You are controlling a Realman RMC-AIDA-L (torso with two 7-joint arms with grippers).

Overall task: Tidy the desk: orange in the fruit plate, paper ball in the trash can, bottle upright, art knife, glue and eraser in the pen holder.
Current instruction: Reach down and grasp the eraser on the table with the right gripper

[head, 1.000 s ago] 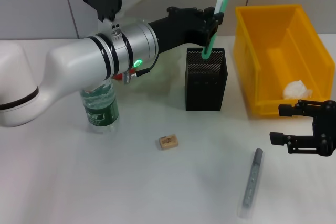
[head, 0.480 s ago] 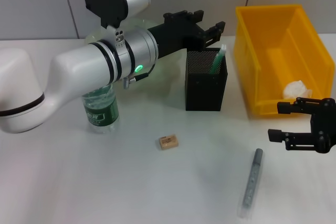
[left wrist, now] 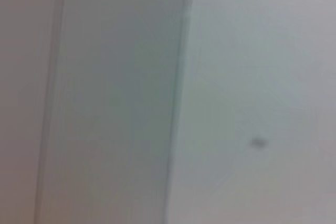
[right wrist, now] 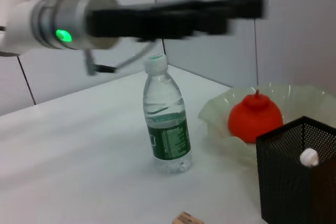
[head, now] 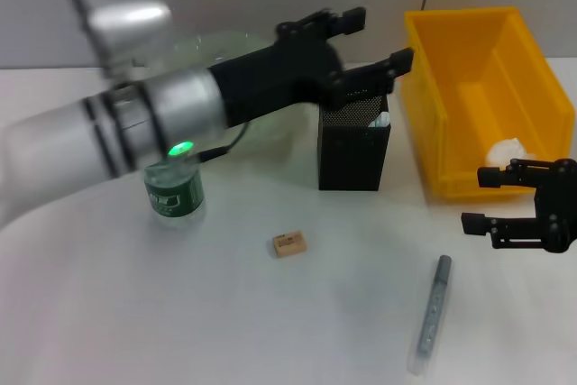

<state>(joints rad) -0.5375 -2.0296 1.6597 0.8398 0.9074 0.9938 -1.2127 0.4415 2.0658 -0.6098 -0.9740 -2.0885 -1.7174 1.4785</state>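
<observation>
No readable writing anywhere: the bottle [head: 173, 194] has a green label but the text is too small to make out, and the little eraser [head: 289, 243] near the middle of the frame has a mark on it I can't read either. The bottle stands upright on the white worktop [head: 135, 313] at centre left, partly behind the big silver arm that sweeps in from the left edge. That arm's left end effector [head: 370, 42] sits in the upper middle, just above the black mesh pen holder [head: 353, 146], fingers spread wide with nothing in them. A white-capped glue stick [head: 382, 120] pokes up inside the holder at its right side. In the right wrist view the orange [right wrist: 255, 117] is sitting in the pale fruit plate [right wrist: 220, 114] right behind the holder. The yellow bin [head: 478, 96] takes up the upper right, with the paper ball [head: 508, 153] lying inside at its near end. The right end effector [head: 491, 197] hangs at the right edge just in front of the bin, open fairly wide and empty. The grey art knife [head: 432, 313] lies flat on the worktop at lower right. Grey panelled wall behind; the left wrist view is just blurry wall.
</observation>
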